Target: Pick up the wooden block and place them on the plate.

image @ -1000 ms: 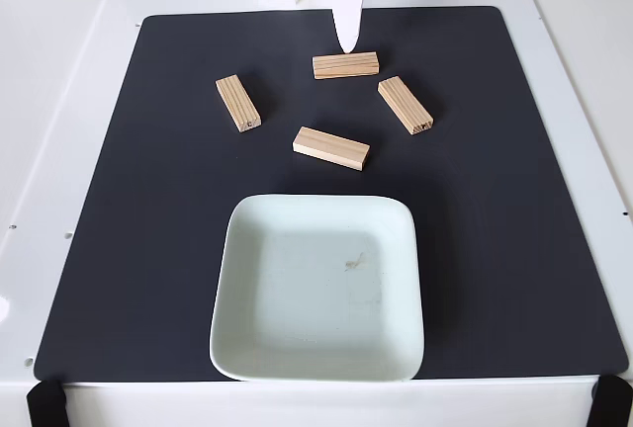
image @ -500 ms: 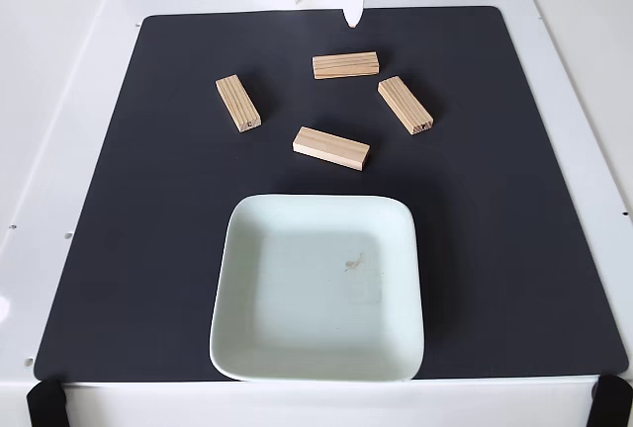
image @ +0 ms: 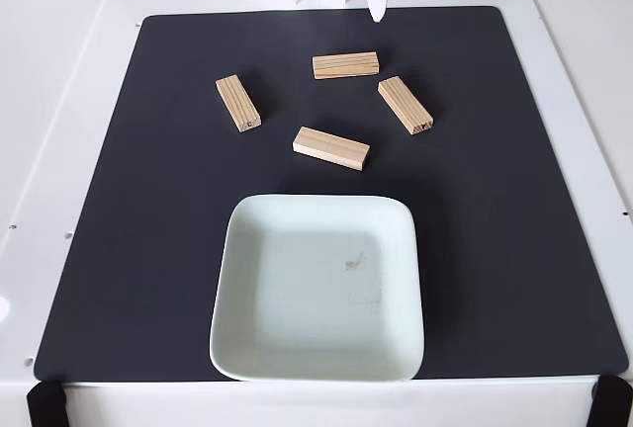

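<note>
The gripper (image: 377,14) has drawn back toward 12 o'clock and shifted right; whether its fingers are open, I cannot tell. All four wooden blocks (image: 345,64) lie untouched on the mat, the plate (image: 247,348) empty, so no pick has started.

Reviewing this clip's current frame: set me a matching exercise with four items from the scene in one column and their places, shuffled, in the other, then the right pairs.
Items:
1. plate
2. gripper
3. leftmost wooden block
4. rightmost wooden block

Places in the fixed view:
A. at the mat's top edge
B. left part of the mat, clear of the others
C. mat's lower middle, nothing on it
D. just right of the topmost block

Pairs: 1-C, 2-A, 3-B, 4-D
</note>
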Controlling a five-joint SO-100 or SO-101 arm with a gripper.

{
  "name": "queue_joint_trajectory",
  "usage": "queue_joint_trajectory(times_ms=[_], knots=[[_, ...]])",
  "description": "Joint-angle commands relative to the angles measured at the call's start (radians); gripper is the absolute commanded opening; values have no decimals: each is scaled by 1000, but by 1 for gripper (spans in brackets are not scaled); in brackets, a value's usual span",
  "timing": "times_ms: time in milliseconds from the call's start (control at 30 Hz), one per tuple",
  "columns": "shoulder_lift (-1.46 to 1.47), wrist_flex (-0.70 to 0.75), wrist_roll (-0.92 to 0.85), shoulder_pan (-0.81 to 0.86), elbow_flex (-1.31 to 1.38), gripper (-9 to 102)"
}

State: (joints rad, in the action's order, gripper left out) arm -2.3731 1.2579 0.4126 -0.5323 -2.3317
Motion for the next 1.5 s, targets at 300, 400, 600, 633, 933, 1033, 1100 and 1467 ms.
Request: queue_joint_trajectory(times_ms=[300,400,600,633,933,1033,1100,1467], knots=[[153,-9,170,-91,2,-1],[156,5,170,-77,5,-1],[126,6,158,-18,69,-1],[106,3,158,-11,83,-1],[25,-170,-247,184,103,-1],[60,-167,-431,247,71,-1],[92,-164,-517,262,54,-1],[189,-67,-871,357,61,-1]])
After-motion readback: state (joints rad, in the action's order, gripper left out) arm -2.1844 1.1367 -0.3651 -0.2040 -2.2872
